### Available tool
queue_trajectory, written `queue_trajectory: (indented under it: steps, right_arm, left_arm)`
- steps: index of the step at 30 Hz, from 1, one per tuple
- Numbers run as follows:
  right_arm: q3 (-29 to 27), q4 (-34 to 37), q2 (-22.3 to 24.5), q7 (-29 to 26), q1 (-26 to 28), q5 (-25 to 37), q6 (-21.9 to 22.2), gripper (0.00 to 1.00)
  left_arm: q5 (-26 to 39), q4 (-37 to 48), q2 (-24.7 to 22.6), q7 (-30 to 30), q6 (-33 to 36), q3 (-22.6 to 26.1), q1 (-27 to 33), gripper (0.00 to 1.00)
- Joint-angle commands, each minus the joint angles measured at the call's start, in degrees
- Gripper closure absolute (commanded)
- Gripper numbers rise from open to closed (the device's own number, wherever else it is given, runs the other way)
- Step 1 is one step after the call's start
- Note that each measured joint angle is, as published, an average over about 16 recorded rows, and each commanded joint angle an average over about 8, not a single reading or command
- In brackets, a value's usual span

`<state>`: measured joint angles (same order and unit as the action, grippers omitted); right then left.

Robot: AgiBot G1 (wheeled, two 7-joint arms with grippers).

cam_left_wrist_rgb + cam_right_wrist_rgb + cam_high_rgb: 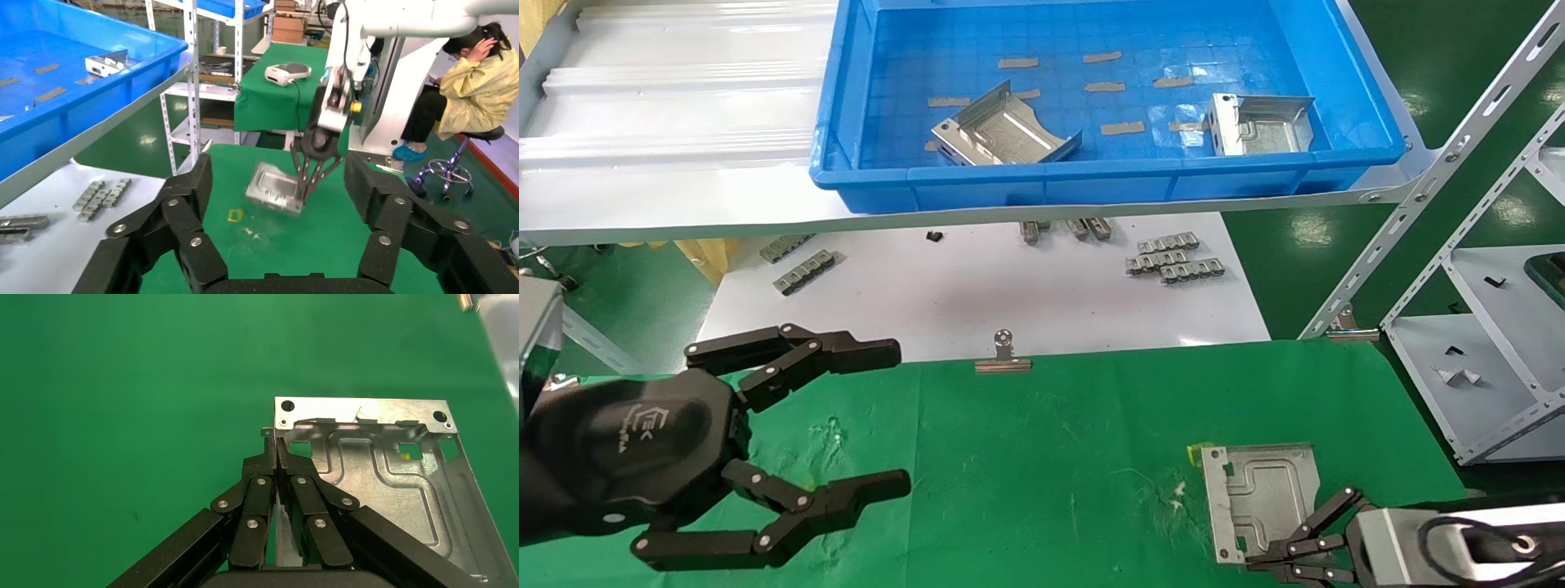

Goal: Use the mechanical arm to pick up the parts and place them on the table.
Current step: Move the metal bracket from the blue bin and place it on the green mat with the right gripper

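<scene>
Pinching bracket flange, right gripper partly cut off; left gripper spread, idle.

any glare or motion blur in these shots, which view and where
Head view: ceiling lights glare off the glossy green floor by the rack. Left wrist view: the bracket pinched by the right gripper is smeared with blur; the open left gripper frames it. Right wrist view: bracket sharp, only mild sheen.
</scene>
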<state>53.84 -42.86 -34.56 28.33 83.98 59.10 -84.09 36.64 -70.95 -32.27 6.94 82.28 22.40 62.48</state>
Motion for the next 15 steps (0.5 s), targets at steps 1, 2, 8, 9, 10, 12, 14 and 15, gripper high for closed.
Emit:
queue_trajectory:
  steps: [1,2,8,9,10,12,14,15]
  right_arm:
    - [0.39,2.40,-0.96,3.68,-1.68,1.15,1.90,1.00]
    - [0.31,3.69,-1.63,5.28,-1.82,1.30,2.40,1.00]
    - [0.22,11.46,-5.94,12.57,-0.79,2.05,2.32,1.00]
    - [0.33,12.71,-6.67,13.42,-0.34,2.32,1.95,1.00]
    - [0.46,14.03,-7.43,14.26,0.19,2.63,1.59,1.00]
    - [0.81,16.63,-8.88,15.76,1.24,3.36,0.95,1.00]
    - [1.21,19.20,-10.30,17.23,2.27,4.21,0.46,1.00]
    - [1.38,20.42,-10.96,17.91,2.69,4.55,0.28,1.00]
  left_arm:
    - [0.00,0.00,0.00,0.00,0.00,0.00,0.00,0.00]
    - [0.00,0.00,0.00,0.00,0.00,0.00,0.00,0.00]
    - [0.00,0.00,0.00,0.00,0.00,0.00,0.00,0.00]
    - [0.00,0.00,0.00,0.00,0.00,0.00,0.00,0.00]
    - [0.00,0.00,0.00,0.00,0.00,0.00,0.00,0.00]
    - [0.00,0.00,0.00,0.00,0.00,0.00,0.00,0.00]
    - [0.00,0.00,0.00,0.00,0.00,0.00,0.00,0.00]
    - [0.00,0.00,0.00,0.00,0.00,0.00,0.00,0.00]
